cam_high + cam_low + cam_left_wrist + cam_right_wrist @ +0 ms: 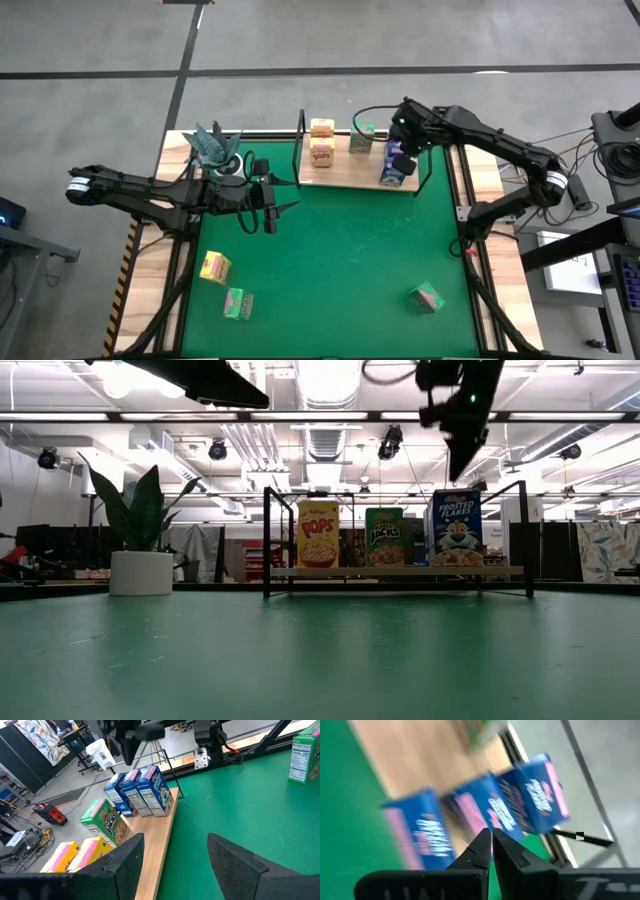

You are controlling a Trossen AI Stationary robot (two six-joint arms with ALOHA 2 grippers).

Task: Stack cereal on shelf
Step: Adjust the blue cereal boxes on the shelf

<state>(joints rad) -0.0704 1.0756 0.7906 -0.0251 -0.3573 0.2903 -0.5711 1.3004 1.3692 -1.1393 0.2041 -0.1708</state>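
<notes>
The shelf (345,176) stands at the mat's far edge. Standing on its board are two yellow-orange cereal boxes (321,142), one green box (362,140) and three blue boxes (140,792) side by side. My right gripper (491,840) is shut and empty, pointing down just above the blue boxes (456,525). My left gripper (175,840) is open and empty over the mat left of the shelf (262,222). A yellow-orange box (214,267) and two green boxes (238,303) (427,297) lie on the green mat.
A white pot with a teal plant (215,150) stands at the far left, beside my left arm. The shelf's black wire posts (268,540) rise at its ends. The middle of the green mat (340,250) is bare.
</notes>
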